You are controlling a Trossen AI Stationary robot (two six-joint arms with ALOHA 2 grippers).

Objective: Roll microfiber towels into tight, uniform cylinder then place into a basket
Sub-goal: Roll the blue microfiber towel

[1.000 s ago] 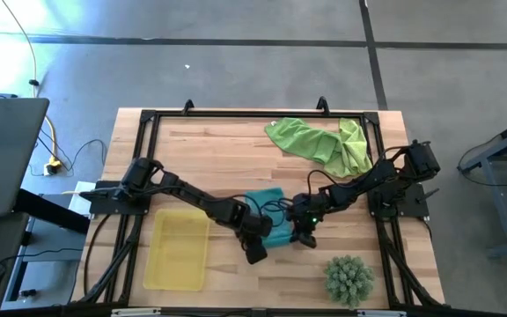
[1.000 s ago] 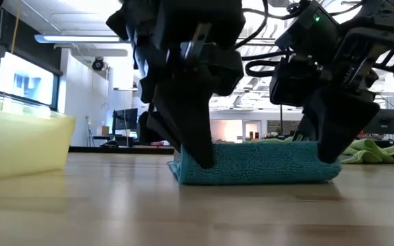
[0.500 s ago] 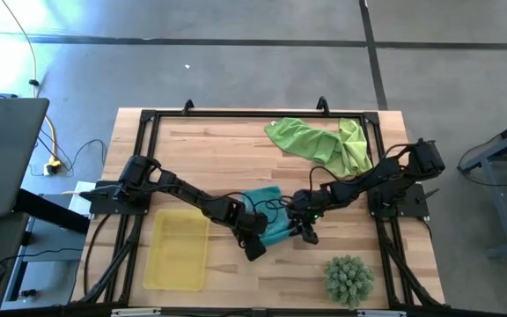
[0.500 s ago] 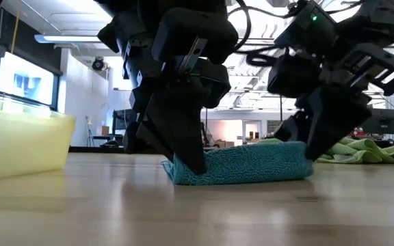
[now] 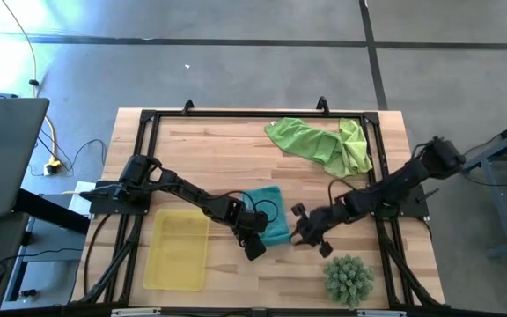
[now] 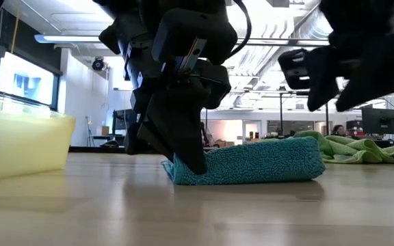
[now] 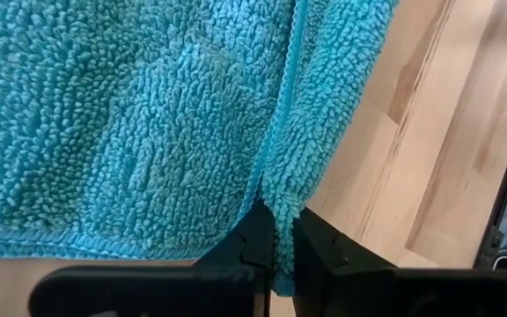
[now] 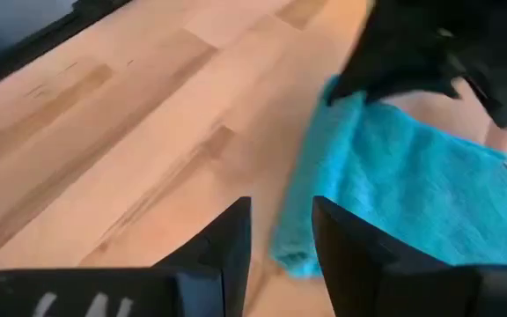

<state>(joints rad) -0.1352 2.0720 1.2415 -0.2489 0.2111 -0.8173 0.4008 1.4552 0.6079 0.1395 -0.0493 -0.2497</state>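
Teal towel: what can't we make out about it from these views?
- High view: the part of the teal towel under the left tool, hidden by the arm.
- Low view: the towel's far side, behind its own bulk.
- Left wrist view: the towel runs off the frame, so its outline is cut.
- Right wrist view: the towel's far end, behind the blurred left arm.

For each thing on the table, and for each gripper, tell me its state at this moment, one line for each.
Teal towel: folded flat on the table, not a tight roll, one edge pinched.
Green towels: crumpled in a heap at the far side of the table, not rolled.
Basket: nothing visible in it.
Left gripper: shut on the teal towel's edge.
Right gripper: open, off the towel, holding nothing.
Spiky plant: at the near edge, untouched.
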